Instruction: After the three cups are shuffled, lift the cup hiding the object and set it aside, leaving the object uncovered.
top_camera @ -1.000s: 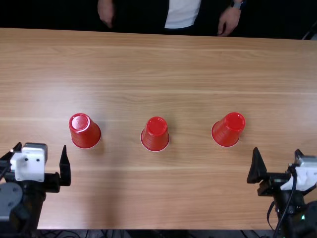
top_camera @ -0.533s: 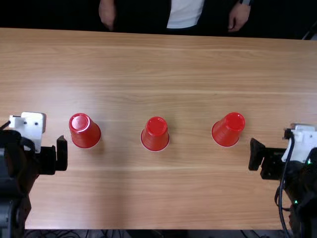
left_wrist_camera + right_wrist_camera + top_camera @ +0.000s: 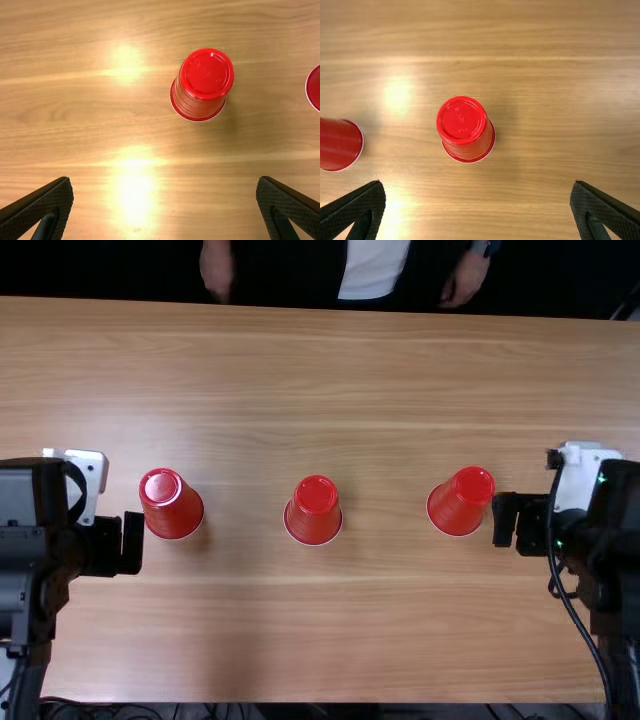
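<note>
Nearest the table's [image 3: 320, 640] front edge, the left gripper [image 3: 162, 185] sits far out to the left of the middle cup [image 3: 313, 510], beyond the left cup [image 3: 171, 505] and slightly nearer than it. Its jaws are spread wide and hold nothing. The right gripper [image 3: 477, 187] sits equally far out on the middle cup's right side, just beside the right cup [image 3: 461, 502] without touching it, and its jaws are also wide and empty.

The three red cups stand in one row across the table, mouth down and flat base up. The left cup and the right cup are each well apart from the middle cup, on either side of it. Every rim rests on the wood, so what is under each cup is hidden, and it cannot be told which cup covers the object.
</note>
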{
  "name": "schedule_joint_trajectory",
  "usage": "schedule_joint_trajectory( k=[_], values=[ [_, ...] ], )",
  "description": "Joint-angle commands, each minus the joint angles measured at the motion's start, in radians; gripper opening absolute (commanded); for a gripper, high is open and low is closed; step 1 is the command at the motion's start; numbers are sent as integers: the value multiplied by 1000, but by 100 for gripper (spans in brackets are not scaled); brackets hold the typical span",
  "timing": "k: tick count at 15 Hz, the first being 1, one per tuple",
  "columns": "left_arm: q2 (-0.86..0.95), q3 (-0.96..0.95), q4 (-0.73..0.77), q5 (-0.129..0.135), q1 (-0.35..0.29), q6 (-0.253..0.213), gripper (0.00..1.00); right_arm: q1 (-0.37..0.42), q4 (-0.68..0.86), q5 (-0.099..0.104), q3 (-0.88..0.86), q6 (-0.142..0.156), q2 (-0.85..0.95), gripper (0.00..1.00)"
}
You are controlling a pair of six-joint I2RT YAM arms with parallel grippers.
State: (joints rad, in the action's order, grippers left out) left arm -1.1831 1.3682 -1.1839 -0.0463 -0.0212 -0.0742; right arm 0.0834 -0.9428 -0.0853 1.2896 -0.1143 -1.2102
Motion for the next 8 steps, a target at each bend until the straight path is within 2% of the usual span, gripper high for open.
schedule_joint_trajectory(
  k=[1,7,8],
  values=[
    [-21,48,-9,8,-5,-1,100,-14,-1,2,42,-37,-35,100],
    [-84,85,-75,15,6,-1,100,-17,14,1,108,-40,-216,100],
    [-87,91,-77,13,14,-1,100,-20,12,1,129,-51,-252,100]
  ],
)
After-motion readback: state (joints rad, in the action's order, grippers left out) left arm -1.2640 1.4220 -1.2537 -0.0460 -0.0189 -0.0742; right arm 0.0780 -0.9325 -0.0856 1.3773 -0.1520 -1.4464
